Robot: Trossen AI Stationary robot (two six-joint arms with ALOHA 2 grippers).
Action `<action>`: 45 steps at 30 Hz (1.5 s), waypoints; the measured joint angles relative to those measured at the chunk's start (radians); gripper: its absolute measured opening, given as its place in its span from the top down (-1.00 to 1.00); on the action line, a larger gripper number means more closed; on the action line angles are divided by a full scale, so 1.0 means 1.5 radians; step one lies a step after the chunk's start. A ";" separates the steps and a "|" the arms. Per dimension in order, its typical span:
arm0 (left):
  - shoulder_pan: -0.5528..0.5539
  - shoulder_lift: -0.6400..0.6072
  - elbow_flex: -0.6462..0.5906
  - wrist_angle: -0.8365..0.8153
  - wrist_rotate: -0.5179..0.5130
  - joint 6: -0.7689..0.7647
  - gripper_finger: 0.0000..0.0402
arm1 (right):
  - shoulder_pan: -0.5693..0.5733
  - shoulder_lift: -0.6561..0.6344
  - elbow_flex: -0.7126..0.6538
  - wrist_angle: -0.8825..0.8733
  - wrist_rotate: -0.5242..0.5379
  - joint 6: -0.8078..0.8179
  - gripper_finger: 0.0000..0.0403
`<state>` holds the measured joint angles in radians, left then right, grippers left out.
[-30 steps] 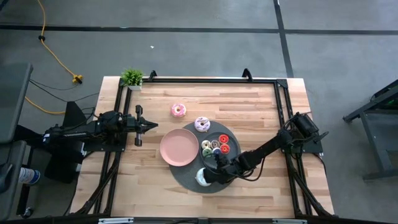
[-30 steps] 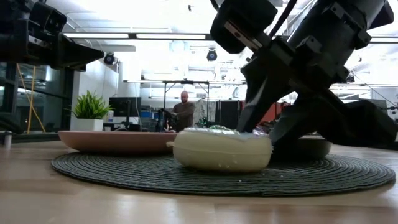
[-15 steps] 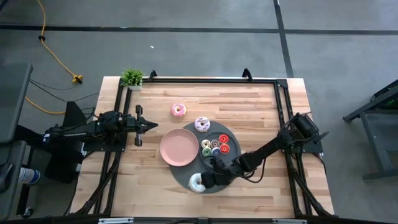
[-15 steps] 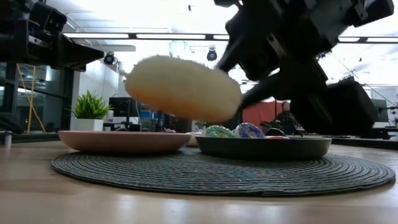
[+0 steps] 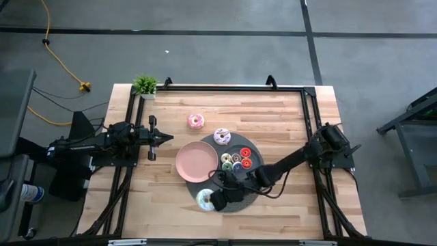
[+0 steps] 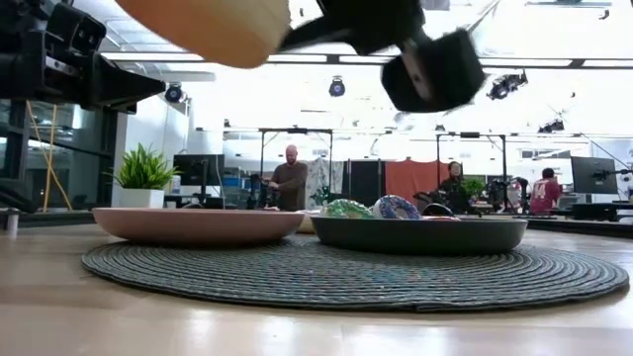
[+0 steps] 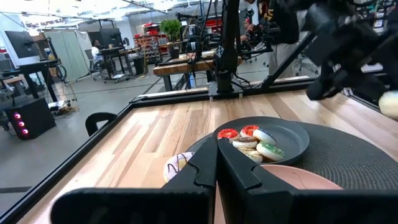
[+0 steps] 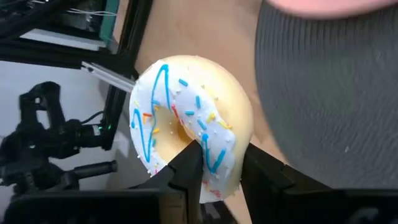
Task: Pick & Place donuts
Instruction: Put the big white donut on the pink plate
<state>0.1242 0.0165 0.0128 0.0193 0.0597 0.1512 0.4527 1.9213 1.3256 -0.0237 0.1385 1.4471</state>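
Observation:
My right gripper (image 5: 216,199) is shut on a white-iced donut (image 5: 205,199) with blue squiggles and sprinkles (image 8: 186,124), held in the air over the near left rim of the dark round mat (image 5: 252,198). A pink-iced donut (image 5: 196,121) and a white-and-purple donut (image 5: 222,137) lie flat on the table farther back. Several tiny donuts (image 5: 237,161) lie in the grey plate (image 5: 253,152) on the mat. The pink plate (image 5: 196,162) beside it holds nothing. My left gripper (image 5: 168,137) waits shut and level at the table's left. My right gripper pinches the part of the donut's ring nearest to it (image 8: 214,163) between its two fingers. One finger (image 8: 186,167) lies in the hole, the other (image 8: 261,169) on the ring's outer side. The donut is lifted clear and tilted a little.
A small potted plant (image 5: 145,85) stands at the far left corner. A black frame (image 5: 225,88) runs along the table's far edge and its sides. Bare wood lies near the front edge, left of the mat. People stand in the room beyond the table.
My right gripper has risen and gone toward the table's left edge, rolling as it went. The white-iced donut, which lay flat on the mat, is now lifted clear and tilted a little.

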 joint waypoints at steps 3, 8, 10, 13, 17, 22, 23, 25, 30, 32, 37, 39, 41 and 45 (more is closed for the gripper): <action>0.000 0.000 0.000 0.000 0.000 0.000 1.00 | -0.015 0.000 0.054 -0.082 0.000 -0.040 0.55; 0.000 0.000 0.000 0.000 0.000 0.000 1.00 | -0.049 -0.001 0.151 -0.245 -0.010 -0.106 0.55; 0.000 0.000 0.000 0.000 0.000 0.000 1.00 | -0.068 -0.001 0.181 -0.303 -0.012 -0.132 0.55; 0.000 0.000 0.000 0.000 0.000 0.000 1.00 | -0.095 -0.001 0.218 -0.369 -0.012 -0.167 0.55; 0.000 0.000 0.000 0.000 0.000 0.000 1.00 | -0.134 0.009 0.252 -0.419 -0.034 -0.210 0.55; 0.000 0.000 0.000 0.000 0.000 0.000 1.00 | -0.176 0.057 0.280 -0.425 -0.086 -0.239 0.55; 0.000 0.000 0.000 0.000 0.000 0.000 1.00 | -0.183 0.068 0.286 -0.426 -0.092 -0.245 0.56; 0.000 0.000 0.000 0.000 0.000 0.000 1.00 | -0.195 0.088 0.300 -0.425 -0.106 -0.254 0.56; 0.000 0.000 0.000 0.000 0.000 0.000 1.00 | -0.216 0.137 0.333 -0.429 -0.130 -0.264 0.56; 0.000 0.000 0.000 0.000 0.000 0.000 1.00 | -0.221 0.159 0.352 -0.438 -0.139 -0.268 0.56; 0.000 0.000 0.000 0.000 0.000 0.000 1.00 | -0.230 0.216 0.423 -0.480 -0.151 -0.308 0.56; 0.000 0.000 0.000 0.000 0.000 0.000 1.00 | -0.231 0.235 0.448 -0.501 -0.150 -0.336 0.56; 0.000 0.000 0.000 0.000 0.000 0.000 1.00 | -0.231 0.252 0.471 -0.515 -0.146 -0.372 0.56; 0.000 0.000 0.000 0.000 0.000 0.000 1.00 | -0.231 0.279 0.502 -0.540 -0.143 -0.426 0.56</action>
<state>0.1242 0.0163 0.0128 0.0193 0.0600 0.1512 0.1066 2.3394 2.0781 -0.8333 -0.0757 0.8078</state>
